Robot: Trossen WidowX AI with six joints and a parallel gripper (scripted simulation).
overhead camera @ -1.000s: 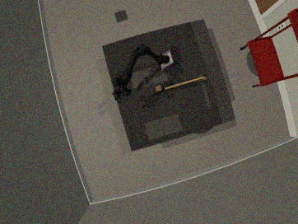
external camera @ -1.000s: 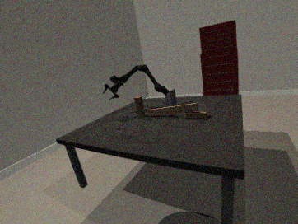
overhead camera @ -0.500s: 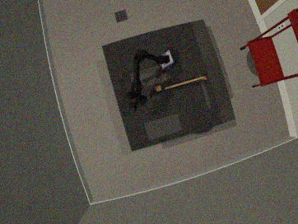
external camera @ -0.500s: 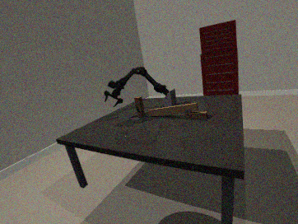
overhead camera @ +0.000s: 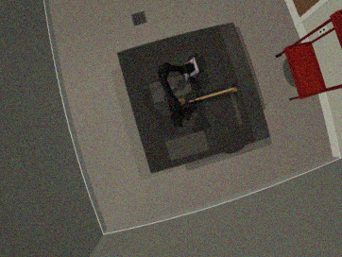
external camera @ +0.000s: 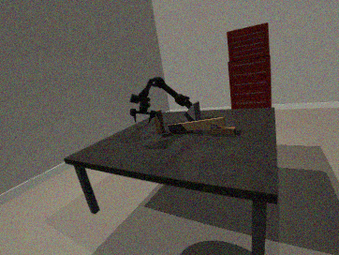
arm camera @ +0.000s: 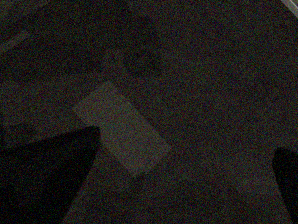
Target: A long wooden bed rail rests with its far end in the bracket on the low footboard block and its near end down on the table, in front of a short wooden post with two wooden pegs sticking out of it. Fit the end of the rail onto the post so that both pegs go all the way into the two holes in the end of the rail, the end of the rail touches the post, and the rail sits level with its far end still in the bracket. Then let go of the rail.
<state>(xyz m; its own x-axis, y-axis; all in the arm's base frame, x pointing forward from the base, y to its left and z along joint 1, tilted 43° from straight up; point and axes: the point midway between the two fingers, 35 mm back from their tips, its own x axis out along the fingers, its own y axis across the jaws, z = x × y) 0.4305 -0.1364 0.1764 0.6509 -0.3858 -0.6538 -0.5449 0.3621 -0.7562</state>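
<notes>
The long wooden rail [overhead camera: 213,94] [external camera: 198,126] lies across the dark table [overhead camera: 222,47] [external camera: 187,164]. Its far end is at the low footboard block [overhead camera: 235,90] [external camera: 229,131] and its near end is by the short post [external camera: 158,123]. In the top view the arm partly hides the post. I cannot make out the pegs. My gripper [external camera: 139,114] [overhead camera: 180,115] [arm camera: 186,141] is open and empty. It hangs above the table just beside the post, apart from the rail. The wrist view shows only the table top and a pale rectangular patch [arm camera: 120,127] between my dark fingers.
The arm's base [overhead camera: 193,66] [external camera: 192,112] stands behind the rail. A pale patch [overhead camera: 186,144] marks the table nearer the front. A red chair [overhead camera: 304,68] stands off the table to the right, and a red panel [external camera: 248,67] stands against the far wall.
</notes>
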